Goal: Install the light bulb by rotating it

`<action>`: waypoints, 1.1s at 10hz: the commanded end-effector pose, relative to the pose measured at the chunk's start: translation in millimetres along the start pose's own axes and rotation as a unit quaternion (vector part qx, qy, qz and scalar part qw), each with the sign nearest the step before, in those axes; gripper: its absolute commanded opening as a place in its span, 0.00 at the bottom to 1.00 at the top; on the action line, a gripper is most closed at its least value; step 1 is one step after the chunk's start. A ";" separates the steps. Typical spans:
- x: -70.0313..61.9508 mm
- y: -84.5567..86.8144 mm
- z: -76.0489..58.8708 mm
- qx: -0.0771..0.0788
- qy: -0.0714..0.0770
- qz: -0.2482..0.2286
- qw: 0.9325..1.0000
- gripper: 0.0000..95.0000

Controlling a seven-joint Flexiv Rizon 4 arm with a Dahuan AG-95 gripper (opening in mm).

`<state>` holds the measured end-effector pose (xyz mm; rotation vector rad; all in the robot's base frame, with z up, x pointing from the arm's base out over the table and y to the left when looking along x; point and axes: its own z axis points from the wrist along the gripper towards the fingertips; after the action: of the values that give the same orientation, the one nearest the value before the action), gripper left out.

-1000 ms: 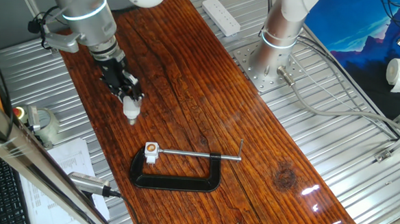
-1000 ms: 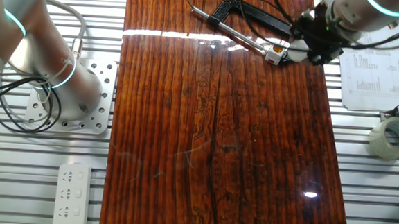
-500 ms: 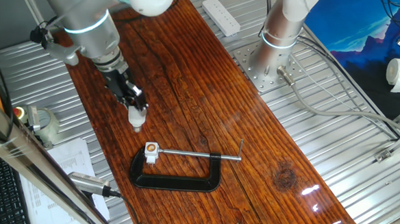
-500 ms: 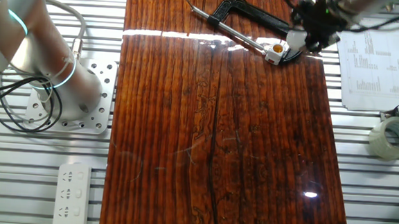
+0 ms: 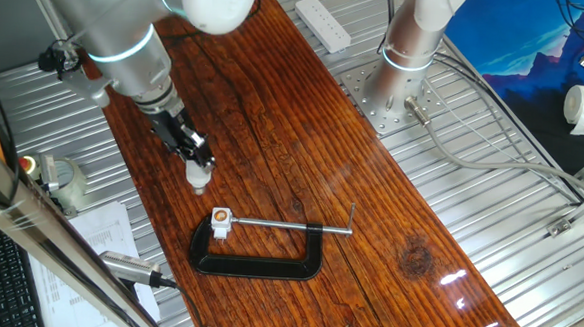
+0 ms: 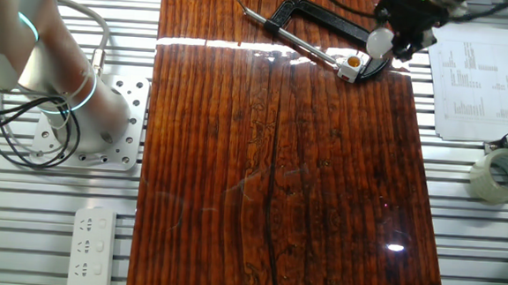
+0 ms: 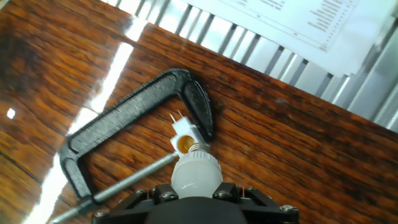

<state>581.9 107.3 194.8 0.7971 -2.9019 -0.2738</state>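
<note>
Hand view: hand (image 7: 195, 186) is clenched on the light bulb (image 7: 196, 169), white dome nearest the camera, narrow base pointing away toward the socket block (image 7: 185, 138). Bulb base sits just short of the block's copper-orange hole; can't tell if touching from this angle. Block is clamped in the black C-clamp (image 7: 134, 112), w/ the clamp's screw rod (image 7: 134, 177) running off to the lower left. Printed paper (image 7: 298, 22) lies past the tabletop (image 7: 298, 143) edge, on the ribbed metal.

One fixed view: hand (image 5: 198, 176) hangs above the wood tabletop (image 5: 304, 134), up and left of the C-clamp (image 5: 257, 262). Light bulb (image 5: 198, 174) is off the wood, base down, held between the dark fingers (image 5: 186, 143). Socket block (image 5: 220, 219) is below and a bit right of the bulb, apart from it. Tape roll (image 5: 63, 177) and a power strip (image 5: 322, 23) sit off the wood.

Other fixed view: hand (image 6: 386, 40) is at the top right, bulb (image 6: 380, 41) just beside the socket block (image 6: 350, 67), up and right of it. C-clamp (image 6: 319, 23) lies along the top edge of the tabletop (image 6: 278, 179). Second arm's base (image 6: 87, 119) is bolted at left.
</note>
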 end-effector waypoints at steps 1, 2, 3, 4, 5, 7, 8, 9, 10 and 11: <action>0.3 -1.1 -0.1 0.052 0.057 -0.007 0.997 0.00; 0.3 -1.1 -0.1 0.049 0.061 -0.006 0.997 0.00; 0.3 -1.1 -0.1 0.047 0.064 -0.001 0.997 0.00; -0.7 2.8 0.3 0.046 0.066 0.007 0.997 0.00; -3.5 13.6 2.7 0.046 0.066 0.020 0.997 0.00; -7.0 29.0 8.2 0.045 0.064 0.032 0.996 0.00; -8.1 35.4 10.5 0.046 0.064 0.040 0.996 0.00; -9.2 41.4 13.5 0.044 0.062 0.054 0.996 0.00; -10.1 46.4 16.6 0.046 0.064 0.059 0.995 0.00; -10.3 47.5 17.4 0.045 0.065 0.061 0.995 0.00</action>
<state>561.6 154.8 185.4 0.6160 -2.8500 -0.0750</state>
